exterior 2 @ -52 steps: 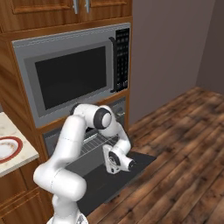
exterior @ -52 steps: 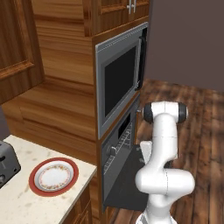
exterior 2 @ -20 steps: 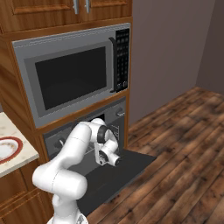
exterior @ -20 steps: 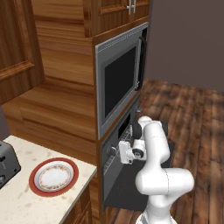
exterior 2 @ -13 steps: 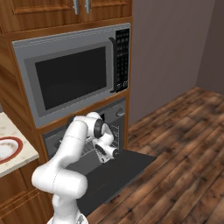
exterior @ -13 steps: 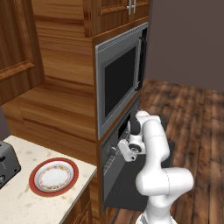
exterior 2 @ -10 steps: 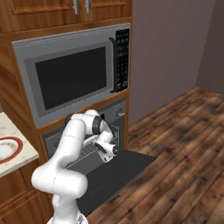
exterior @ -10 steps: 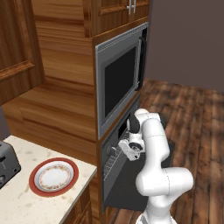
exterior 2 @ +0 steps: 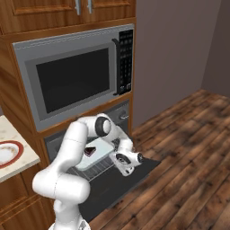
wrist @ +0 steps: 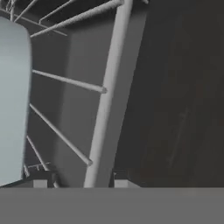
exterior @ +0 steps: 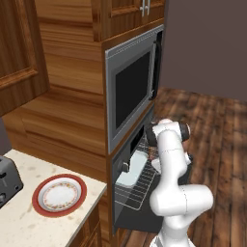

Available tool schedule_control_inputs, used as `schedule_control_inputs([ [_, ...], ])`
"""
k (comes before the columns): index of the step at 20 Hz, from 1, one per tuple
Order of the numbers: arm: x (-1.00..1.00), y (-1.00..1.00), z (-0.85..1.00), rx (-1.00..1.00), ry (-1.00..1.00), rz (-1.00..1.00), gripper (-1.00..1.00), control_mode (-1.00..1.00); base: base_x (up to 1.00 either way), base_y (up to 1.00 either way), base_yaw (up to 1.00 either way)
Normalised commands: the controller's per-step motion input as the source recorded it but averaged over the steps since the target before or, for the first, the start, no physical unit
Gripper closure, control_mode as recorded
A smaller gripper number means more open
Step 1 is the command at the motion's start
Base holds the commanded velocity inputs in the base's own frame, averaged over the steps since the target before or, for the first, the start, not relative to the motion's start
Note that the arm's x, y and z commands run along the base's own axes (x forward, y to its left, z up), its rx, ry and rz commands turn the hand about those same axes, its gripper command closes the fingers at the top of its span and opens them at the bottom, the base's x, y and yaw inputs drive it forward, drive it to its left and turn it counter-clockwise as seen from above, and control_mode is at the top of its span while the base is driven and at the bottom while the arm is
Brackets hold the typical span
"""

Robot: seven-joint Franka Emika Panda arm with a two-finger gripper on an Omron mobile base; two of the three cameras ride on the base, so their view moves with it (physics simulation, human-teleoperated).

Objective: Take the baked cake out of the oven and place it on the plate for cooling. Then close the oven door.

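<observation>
- While the oven door (exterior 2: 117,179) lies dropped open and level, the wire rack (exterior: 136,189) stands drawn out over it, carrying a pale tray (exterior 2: 95,154).
- On that tray, seen from the right base camera, sits the baked cake (exterior 2: 90,151): a small dark wedge toward the tray's left part, inside the mouth of the oven (exterior: 126,170).
- At the rack's front edge is the end effector (wrist: 80,177); in the hand camera its two dark fingertips (wrist: 40,178) stand apart on either side of the rack's front bar, parted a little, with nothing visibly gripped between them. Whether the pads touch the bar cannot be told.
- Judged handling: the cake looks light, soft and crumbly, so a hard pinch would likely crush it. A gentle hold across the two flat sides of the wedge, low near its pale base, seems safest; the pointed tip would probably break.
- Judged risk: the tray surface looks smooth, so the slice may slide when nudged instead of seating between the fingers.
- Beside the oven, on the table (exterior: 19,226), waits the plate (exterior: 59,194), red-rimmed and bare, with a toaster (exterior: 8,179) near its far side; the cake is much smaller than it, so placement should tolerate some error.
</observation>
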Motion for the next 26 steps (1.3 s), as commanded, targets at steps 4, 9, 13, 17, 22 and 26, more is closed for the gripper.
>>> schedule_control_inputs([
  [4, -0.9, -1.0, -0.51, -0.51, 0.17, -0.01, 1.0, -1.0, 0.0, 0.0, 0.0],
  [9, -0.91, -0.78, -0.41, -0.59, 0.19, -0.04, 1.0, -1.0, 0.0, 0.0, 0.0],
  [13, -0.96, -0.57, -0.18, -0.63, 0.22, -0.03, 1.0, -1.0, 0.0, 0.0, 0.0],
  [17, -0.96, 0.0, 0.85, -0.6, 0.1, -0.03, -1.0, -1.0, 0.0, 0.0, 0.0],
  [22, -0.93, 0.34, 1.0, -0.71, -0.12, -0.03, -1.0, -1.0, 0.0, 0.0, 0.0],
  [26, -0.59, 1.0, 0.84, -0.75, -0.63, 0.0, -1.0, -1.0, 0.0, 0.0, 0.0],
])
